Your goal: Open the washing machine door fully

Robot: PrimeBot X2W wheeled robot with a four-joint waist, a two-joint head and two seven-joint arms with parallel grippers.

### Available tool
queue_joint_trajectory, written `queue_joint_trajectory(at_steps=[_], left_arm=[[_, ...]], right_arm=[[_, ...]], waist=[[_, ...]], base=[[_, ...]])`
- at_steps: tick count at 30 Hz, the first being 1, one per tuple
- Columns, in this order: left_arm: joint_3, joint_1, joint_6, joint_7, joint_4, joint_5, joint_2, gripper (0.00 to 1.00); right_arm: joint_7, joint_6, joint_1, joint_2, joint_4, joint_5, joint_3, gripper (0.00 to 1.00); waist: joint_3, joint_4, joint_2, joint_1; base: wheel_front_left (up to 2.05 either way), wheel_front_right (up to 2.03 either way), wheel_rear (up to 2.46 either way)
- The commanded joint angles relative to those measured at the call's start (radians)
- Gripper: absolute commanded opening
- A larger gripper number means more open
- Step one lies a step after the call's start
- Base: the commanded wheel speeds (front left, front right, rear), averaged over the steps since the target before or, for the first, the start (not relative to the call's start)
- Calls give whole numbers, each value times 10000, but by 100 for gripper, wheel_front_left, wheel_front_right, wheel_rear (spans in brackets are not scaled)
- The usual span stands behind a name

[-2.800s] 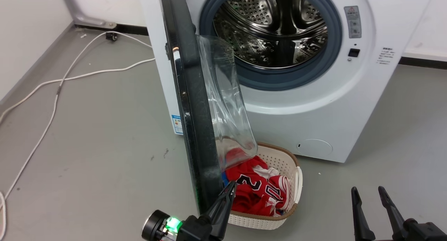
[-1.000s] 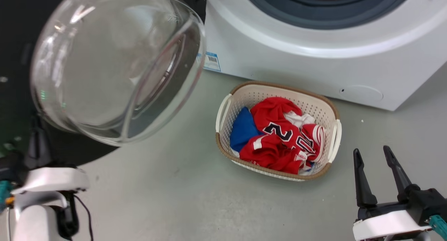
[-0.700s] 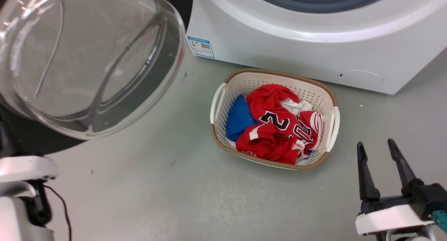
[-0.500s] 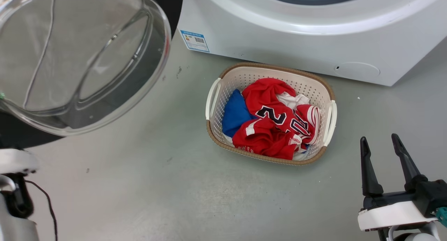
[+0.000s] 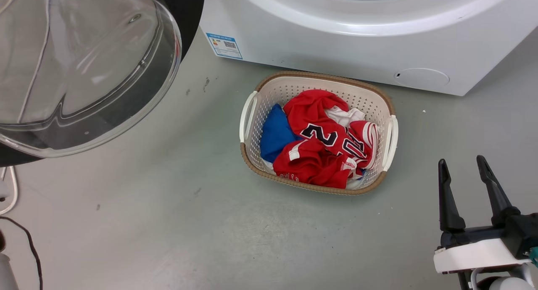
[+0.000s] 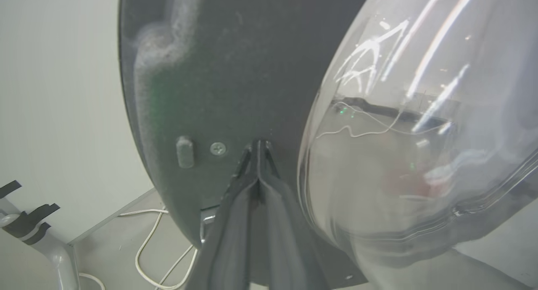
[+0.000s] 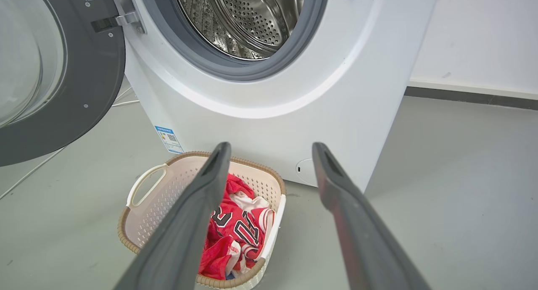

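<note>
Left hand (image 6: 257, 144) closed against washing machine door (image 6: 210, 71)

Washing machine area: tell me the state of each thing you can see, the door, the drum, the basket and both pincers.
washing machine door: wide open.
washing machine: drum exposed, empty in the part that shows.
laundry basket: holds red and blue clothes.
left pincer: shut, tips at the door's inner face.
right pincer: open, holding nothing.

washing machine door (image 5: 84, 67): cut off left, top | blue label (image 5: 224, 45): text too small
</note>
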Motion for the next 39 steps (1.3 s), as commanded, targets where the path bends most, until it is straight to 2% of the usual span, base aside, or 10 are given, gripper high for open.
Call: queue_joint_trajectory(at_steps=[1, 8, 21, 25, 39], left_arm=[[73, -150, -24, 26, 113, 37, 75, 0], [258, -59, -206, 25, 236, 255, 67, 0], [177, 1487, -389, 3, -1501, 830, -436, 0], [-193, 2019, -389, 5, -2227, 1012, -625, 0], [-2384, 3993, -396, 5, -4970, 1890, -2110, 0]], right_arm=[[-17, -3, -103, 26, -62, 28, -7, 100], [-17, -3, 8, 26, 3, 138, 24, 100], [-17, -3, 501, 26, 178, 720, 214, 100], [-17, -3, 680, 26, 192, 880, 189, 100], [-17, -3, 1355, 24, -263, 915, -29, 100]], waist=[[-20, -22, 0, -1], [-291, -116, 0, -1], [-1730, -283, 0, -1], [-2243, -302, 0, -1], [-3503, -702, 0, -1]], base=[[0, 0, 0], [0, 0, 0], [0, 0, 0], [0, 0, 0], [0, 0, 0]])
